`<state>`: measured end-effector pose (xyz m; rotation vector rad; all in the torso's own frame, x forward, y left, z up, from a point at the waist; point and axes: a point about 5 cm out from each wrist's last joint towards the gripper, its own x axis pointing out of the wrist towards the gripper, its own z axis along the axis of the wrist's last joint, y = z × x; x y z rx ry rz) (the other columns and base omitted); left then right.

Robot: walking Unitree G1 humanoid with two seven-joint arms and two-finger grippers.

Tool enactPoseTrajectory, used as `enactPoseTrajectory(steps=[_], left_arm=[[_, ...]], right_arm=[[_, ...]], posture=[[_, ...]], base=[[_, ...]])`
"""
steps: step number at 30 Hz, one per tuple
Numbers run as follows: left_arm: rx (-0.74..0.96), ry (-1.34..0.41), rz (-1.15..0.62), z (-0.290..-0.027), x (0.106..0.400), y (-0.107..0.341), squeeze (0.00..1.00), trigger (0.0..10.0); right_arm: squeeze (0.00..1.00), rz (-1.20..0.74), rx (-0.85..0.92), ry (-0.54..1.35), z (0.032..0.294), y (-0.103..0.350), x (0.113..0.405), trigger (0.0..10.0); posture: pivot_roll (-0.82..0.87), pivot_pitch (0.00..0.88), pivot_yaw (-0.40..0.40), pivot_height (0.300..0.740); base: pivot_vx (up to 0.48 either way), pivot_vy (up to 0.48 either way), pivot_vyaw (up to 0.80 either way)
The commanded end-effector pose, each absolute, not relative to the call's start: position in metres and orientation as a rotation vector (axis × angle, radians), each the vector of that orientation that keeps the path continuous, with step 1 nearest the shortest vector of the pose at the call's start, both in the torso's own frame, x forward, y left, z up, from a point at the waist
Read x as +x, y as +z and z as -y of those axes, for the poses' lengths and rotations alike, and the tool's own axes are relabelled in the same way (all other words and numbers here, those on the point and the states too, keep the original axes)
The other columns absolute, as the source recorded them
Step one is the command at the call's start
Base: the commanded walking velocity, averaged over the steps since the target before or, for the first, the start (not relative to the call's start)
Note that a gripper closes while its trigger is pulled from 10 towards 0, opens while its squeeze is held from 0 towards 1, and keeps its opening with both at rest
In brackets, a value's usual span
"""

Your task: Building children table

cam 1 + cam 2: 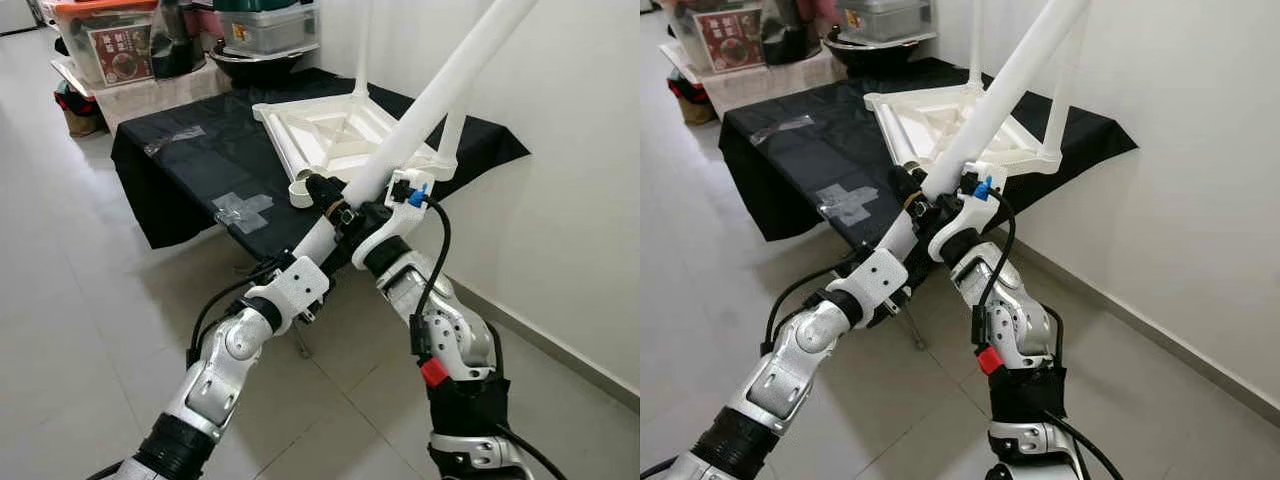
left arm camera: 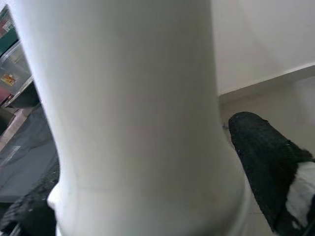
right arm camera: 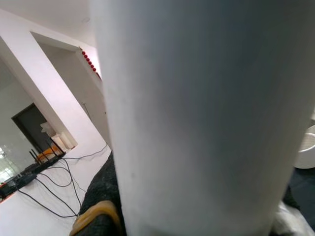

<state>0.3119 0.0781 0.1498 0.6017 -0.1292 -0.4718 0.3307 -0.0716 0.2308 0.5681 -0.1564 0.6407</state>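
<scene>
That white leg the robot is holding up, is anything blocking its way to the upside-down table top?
Nothing visible does. Both grippers hold the white leg slanting above the white table frame on the black cloth; two legs already stand at its corners by the wall.

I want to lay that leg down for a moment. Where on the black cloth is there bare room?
Both grippers hold the white leg up. The cloth lies bare between the taped patch and the boxes behind. The side by the wall is crowded: the upturned tabletop fills it, with a white leg socket at its near corner.
</scene>
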Motion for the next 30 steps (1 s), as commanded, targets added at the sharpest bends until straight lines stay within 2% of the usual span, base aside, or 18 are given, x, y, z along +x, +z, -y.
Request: enactPoseTrajectory(steps=[1, 4, 5, 7, 8, 9, 10, 12, 16, 17, 19, 21, 23, 24, 28, 30], left_arm=[[0.642, -0.470, 0.089, -0.082, 0.310, 0.138, 1.00, 10.0], [0.680, -0.423, 0.088, -0.091, 0.311, 0.139, 1.00, 10.0], [0.692, -0.376, 0.090, -0.100, 0.313, 0.140, 0.00, 10.0], [0.692, -0.376, 0.090, -0.100, 0.313, 0.140, 0.00, 10.0], [0.690, -0.309, 0.093, -0.112, 0.314, 0.142, 0.00, 10.0], [0.697, -0.240, 0.098, -0.125, 0.314, 0.144, 0.00, 10.0], [0.694, -0.191, 0.096, -0.136, 0.313, 0.146, 0.00, 10.0], [0.675, -0.118, 0.093, -0.151, 0.309, 0.147, 0.00, 10.0], [0.671, -0.081, 0.094, -0.160, 0.305, 0.148, 0.00, 10.0], [0.646, -0.044, 0.090, -0.169, 0.299, 0.148, 0.00, 10.0], [0.646, -0.044, 0.090, -0.169, 0.299, 0.148, 0.00, 10.0], [0.556, -0.002, 0.060, -0.174, 0.289, 0.146, 0.00, 10.0], [0.492, 0.012, 0.050, -0.173, 0.284, 0.146, 0.00, 10.0], [0.376, 0.011, 0.066, -0.164, 0.272, 0.149, 0.00, 10.0], [0.323, 0.007, 0.084, -0.155, 0.265, 0.153, 0.00, 10.0], [0.246, -0.012, 0.092, -0.137, 0.256, 0.156, 0.00, 10.0]], right_arm=[[0.00, 0.203, 0.567, 0.684, 0.065, 0.245, 0.331, 0.0], [0.00, 0.209, 0.564, 0.678, 0.067, 0.247, 0.332, 0.0], [0.00, 0.212, 0.558, 0.669, 0.068, 0.247, 0.333, 0.0], [0.00, 0.212, 0.558, 0.669, 0.068, 0.247, 0.333, 0.0], [0.00, 0.216, 0.547, 0.651, 0.071, 0.246, 0.334, 0.0], [0.00, 0.222, 0.525, 0.623, 0.076, 0.245, 0.336, 9.3], [0.00, 0.226, 0.511, 0.589, 0.080, 0.244, 0.338, 10.0], [0.00, 0.231, 0.489, 0.523, 0.089, 0.241, 0.342, 10.0], [0.00, 0.234, 0.470, 0.470, 0.096, 0.239, 0.345, 10.0], [0.00, 0.242, 0.427, 0.379, 0.110, 0.236, 0.348, 10.0], [0.00, 0.242, 0.427, 0.379, 0.110, 0.236, 0.348, 10.0], [0.00, 0.261, 0.320, 0.296, 0.128, 0.232, 0.348, 10.0], [0.00, 0.273, 0.254, 0.272, 0.135, 0.230, 0.345, 10.0], [0.00, 0.281, 0.131, 0.269, 0.143, 0.224, 0.336, 10.0], [0.00, 0.272, 0.084, 0.281, 0.145, 0.217, 0.330, 10.0], [0.00, 0.248, 0.065, 0.293, 0.148, 0.208, 0.323, 10.0]], posture=[[0.09, 0.029, -0.001, 0.740], [0.09, 0.019, -0.002, 0.740], [0.09, 0.016, 0.000, 0.740], [0.09, 0.016, 0.000, 0.740], [0.10, 0.011, -0.001, 0.740], [0.10, 0.009, -0.002, 0.740], [0.10, 0.005, 0.000, 0.740], [0.10, 0.005, 0.000, 0.740], [0.10, 0.000, 0.001, 0.740], [0.10, 0.000, 0.002, 0.740], [0.10, 0.000, 0.002, 0.740], [0.10, 0.000, 0.001, 0.740], [0.10, 0.000, 0.000, 0.740], [0.10, 0.000, 0.000, 0.740], [0.10, 0.000, -0.003, 0.740], [0.10, 0.000, -0.008, 0.740]], base=[[0.000, 0.000, 0.00], [0.000, 0.000, 0.00], [0.000, 0.000, 0.00], [0.000, 0.000, 0.00], [0.000, 0.000, 0.00], [0.000, 0.000, 0.00], [0.000, 0.000, 0.00], [0.000, 0.000, 0.00], [0.000, 0.000, 0.00], [0.000, 0.000, 0.00], [0.000, 0.000, 0.00], [0.000, 0.000, 0.00], [0.000, 0.000, 0.00], [0.000, 0.000, 0.80], [0.000, 0.000, 0.80], [0.000, 0.000, 0.80]])
